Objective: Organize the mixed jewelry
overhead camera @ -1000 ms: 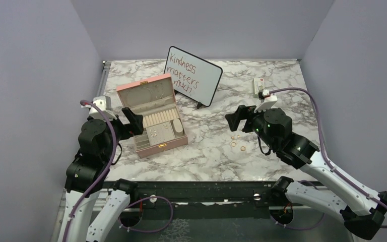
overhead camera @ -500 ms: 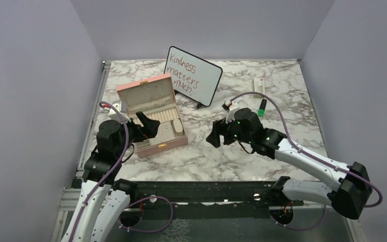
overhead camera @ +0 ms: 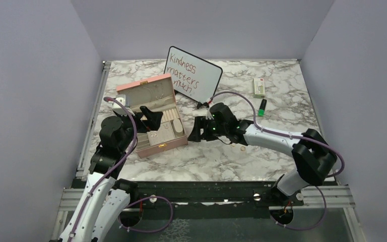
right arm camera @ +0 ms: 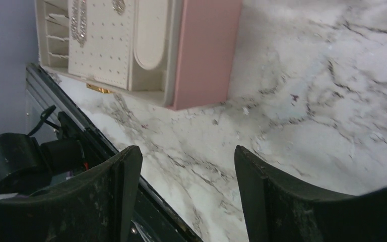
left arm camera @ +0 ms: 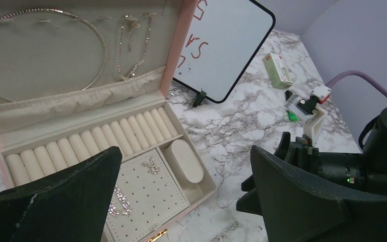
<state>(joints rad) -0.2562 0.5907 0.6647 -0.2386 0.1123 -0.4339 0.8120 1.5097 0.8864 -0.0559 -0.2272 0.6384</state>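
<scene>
I kept both released: left tool (left arm camera: 184, 156) over the open box (left arm camera: 174, 60), right tool (right arm camera: 186, 151) above bare table (right arm camera: 307, 101) beside it. 1 gold ring (overhead camera: 242, 149) lay just beside my right arm (overhead camera: 277, 137). Whiteboard (overhead camera: 193, 76), packet (overhead camera: 259, 87) and marker (overhead camera: 262, 107) stood behind.

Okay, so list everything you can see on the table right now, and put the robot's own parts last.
jewelry box: one, pink with cream lining, open, left side of the table
necklaces: at least two, silvery, in the box lid
sparkly pieces: two, silvery, on the box's dotted pad
whiteboard: one, white with red writing, propped at back centre
packet: one, white and green, back right
small stick: one, green and black, just in front of the packet
ring: one seen, gold, on the marble by the right arm
table: one, grey-white marble
left gripper: black, open, above the box
right gripper: black, open, empty, just right of the box
</scene>
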